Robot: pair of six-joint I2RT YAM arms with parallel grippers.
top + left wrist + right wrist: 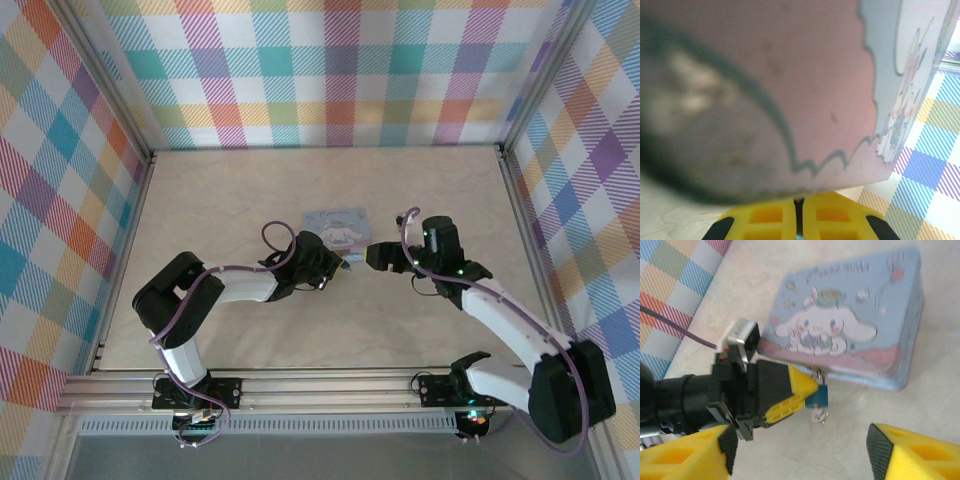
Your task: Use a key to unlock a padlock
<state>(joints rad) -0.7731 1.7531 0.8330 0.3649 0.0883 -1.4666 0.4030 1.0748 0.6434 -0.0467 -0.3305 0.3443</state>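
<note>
One tiny teal-blue padlock (817, 396), thin silvery shackle on top

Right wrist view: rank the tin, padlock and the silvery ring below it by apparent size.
1. tin, largest by far
2. padlock
3. silvery ring, smallest
All lie close together, so nearness hardly matters.

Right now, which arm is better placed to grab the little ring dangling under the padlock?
Probably right: the right gripper is open and empty, facing the ring beneath the padlock. The left gripper is shut right against the padlock.
</note>
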